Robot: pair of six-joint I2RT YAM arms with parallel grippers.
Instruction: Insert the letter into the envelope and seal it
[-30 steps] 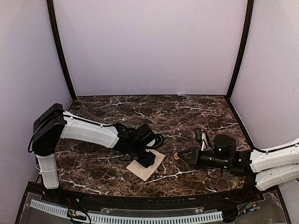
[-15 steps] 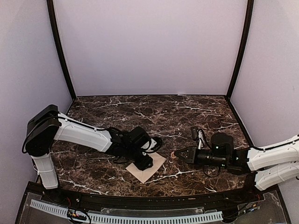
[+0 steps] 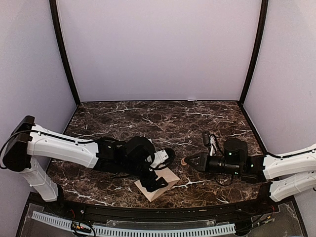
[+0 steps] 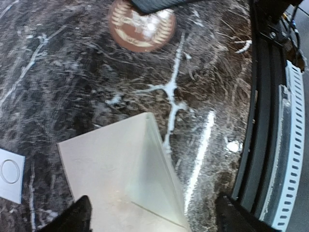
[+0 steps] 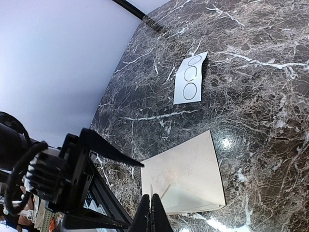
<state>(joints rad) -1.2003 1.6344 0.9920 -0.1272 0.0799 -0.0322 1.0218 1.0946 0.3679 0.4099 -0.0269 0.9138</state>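
The pinkish-tan envelope [image 3: 165,183] lies on the marble close to the near edge. Its pale triangular flap [image 4: 157,176] stands partly raised, as the flap [image 5: 190,199] also does in the right wrist view. The letter is hidden. My left gripper [image 3: 158,185] hangs low over the envelope [image 4: 104,164], open, one finger [image 4: 77,217] over the paper and the other past the envelope's edge. My right gripper [image 3: 187,162] is shut on a round brown seal, its tips [image 5: 152,215] pointing at the envelope [image 5: 186,162] from the right.
The round brown seal [image 4: 141,23] is held above the marble in the right gripper's tips. A small white card [image 5: 190,79] printed with circles lies beyond the envelope. The black table rim [image 4: 263,121] runs right beside the envelope.
The left arm has swung toward the near edge and its jaws have spread. The envelope has shifted nearer the edge with its flap raised. The right gripper has crept slightly left.
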